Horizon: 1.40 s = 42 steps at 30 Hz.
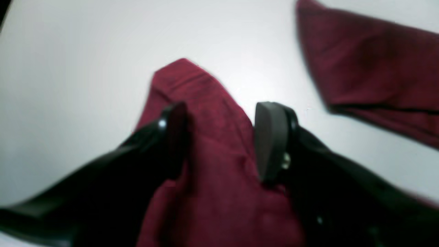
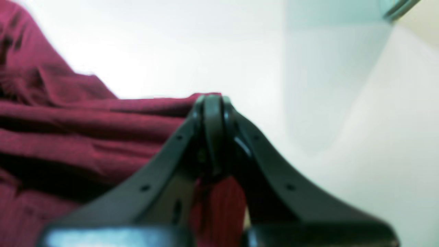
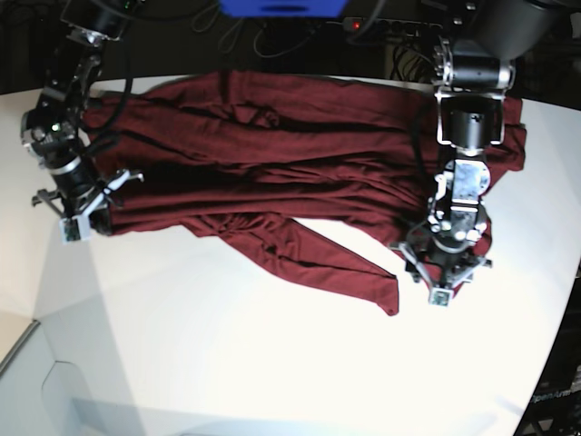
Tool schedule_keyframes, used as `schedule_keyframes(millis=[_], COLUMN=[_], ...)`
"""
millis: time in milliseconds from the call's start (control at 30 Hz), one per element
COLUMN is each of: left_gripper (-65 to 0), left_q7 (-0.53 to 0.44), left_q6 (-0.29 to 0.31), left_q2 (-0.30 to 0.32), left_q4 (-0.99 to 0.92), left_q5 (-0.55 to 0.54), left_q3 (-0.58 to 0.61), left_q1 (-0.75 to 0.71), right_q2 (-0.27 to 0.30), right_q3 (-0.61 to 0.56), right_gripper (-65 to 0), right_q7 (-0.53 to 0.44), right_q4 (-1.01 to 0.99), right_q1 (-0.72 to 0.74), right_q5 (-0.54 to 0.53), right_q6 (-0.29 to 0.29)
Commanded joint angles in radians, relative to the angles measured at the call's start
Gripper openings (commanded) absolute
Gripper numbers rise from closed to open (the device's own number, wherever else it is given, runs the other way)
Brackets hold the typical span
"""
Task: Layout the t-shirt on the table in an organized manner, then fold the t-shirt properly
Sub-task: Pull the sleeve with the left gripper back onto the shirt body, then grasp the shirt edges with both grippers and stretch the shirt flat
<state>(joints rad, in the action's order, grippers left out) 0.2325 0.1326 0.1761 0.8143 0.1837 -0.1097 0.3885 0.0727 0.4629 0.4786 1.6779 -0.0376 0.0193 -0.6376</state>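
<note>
White desk (image 3: 272, 363) carries the maroon t-shirt (image 3: 272, 145), bunched lengthwise. Left tool (image 1: 219, 137) stands spread over a cloth corner; right tool (image 2: 212, 113) is pressed together, pinching the hem. Laying-out step under way; next move likely calls for flattening the sleeves.

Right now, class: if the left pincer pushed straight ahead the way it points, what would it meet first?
The left pincer is open, its fingers astride a maroon fold of the t-shirt. Going straight on, it would probably meet that cloth first, then the white table beyond its tip, though blur leaves depth uncertain.
</note>
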Motion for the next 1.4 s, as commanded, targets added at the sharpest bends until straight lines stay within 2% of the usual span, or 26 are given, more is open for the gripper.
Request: schedule_keyframes(millis=[0, 300, 667, 867, 967, 1200, 1367], left_gripper=[-34.2, -34.1, -34.2, -34.2, -34.2, -34.2, -34.2], left_q7=[-0.017, -0.023, -0.216, -0.253, -0.25, -0.242, -0.094], left_q6=[-0.008, -0.008, -0.017, -0.017, -0.017, -0.009, -0.006], left_q2=[0.007, 0.033, 0.035, 0.055, 0.056, 0.069, 0.049], left_q4=[0.024, -0.023, -0.318, -0.382, -0.364, -0.252, -0.048], left_q5=[0.001, 0.001, 0.001, 0.001, 0.009, 0.001, 0.0], left_q3=[-0.002, -0.003, -0.006, -0.166, -0.196, -0.201, -0.199], left_q1=[0.013, 0.036, 0.211, 0.298, 0.309, 0.303, 0.192], right_q2=[0.009, 0.039, 0.071, 0.075, 0.086, 0.092, 0.091], right_q3=[0.0, 0.001, 0.0, -0.002, -0.002, -0.002, 0.003], right_gripper=[-65.0, -65.0, -65.0, -65.0, -65.0, -51.2, -45.0], right_q7=[-0.028, -0.027, -0.027, -0.027, -0.027, -0.037, -0.037], right_q4=[0.017, -0.094, -0.132, -0.177, -0.239, -0.404, -0.408], right_q1=[0.028, 0.166, 0.287, 0.382, 0.433, 0.514, 0.543], right_q5=[-0.018, -0.018, -0.018, -0.018, -0.017, 0.055, 0.09], right_q6=[0.003, 0.003, 0.005, 0.006, 0.006, 0.008, 0.008])
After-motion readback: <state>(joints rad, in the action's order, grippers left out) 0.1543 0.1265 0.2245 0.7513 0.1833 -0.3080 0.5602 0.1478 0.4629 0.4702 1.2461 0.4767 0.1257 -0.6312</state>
